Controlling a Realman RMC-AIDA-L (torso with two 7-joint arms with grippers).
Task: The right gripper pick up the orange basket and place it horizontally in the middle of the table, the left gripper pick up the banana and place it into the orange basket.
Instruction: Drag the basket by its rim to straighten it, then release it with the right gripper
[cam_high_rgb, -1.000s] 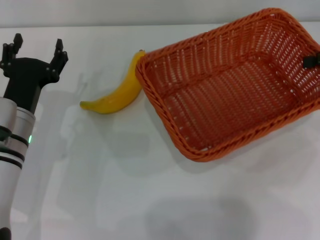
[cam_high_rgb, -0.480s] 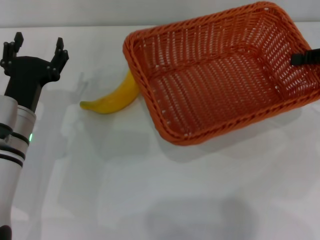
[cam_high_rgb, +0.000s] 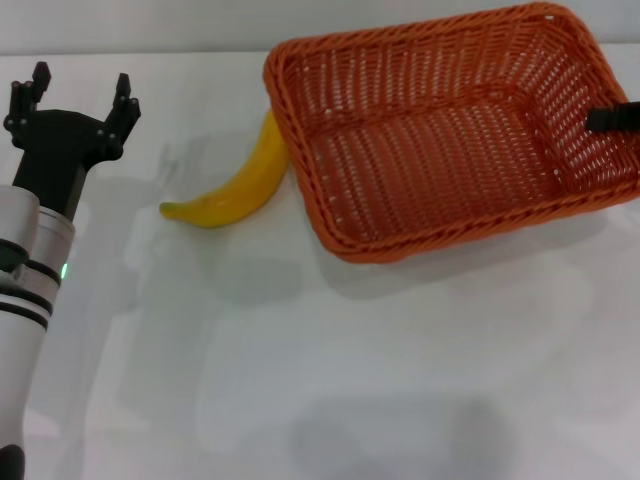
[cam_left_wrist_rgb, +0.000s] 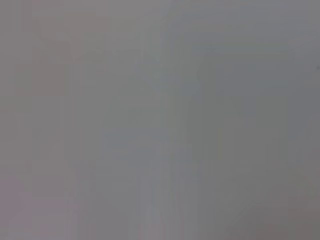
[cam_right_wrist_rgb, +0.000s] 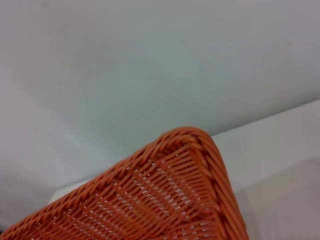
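At nine o'clock in the head view, the left gripper (cam_high_rgb: 74, 95) hovers above the table (cam_high_rgb: 320, 380), fingers spread and empty. The banana (cam_high_rgb: 232, 185) lies toward eleven o'clock, its upper end touching the orange basket (cam_high_rgb: 450, 130), untouched. The basket fills the one to two o'clock area, tilted and apparently lifted. At three o'clock the right gripper (cam_high_rgb: 612, 117) reaches over its right wall; whether it is clenched on the rim I cannot tell. Basket placement seems unfinished, and the table's middle and near half are free.

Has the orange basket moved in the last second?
Yes. The orange basket has swung round, more level, its left rim now overlapping the still banana's upper end.
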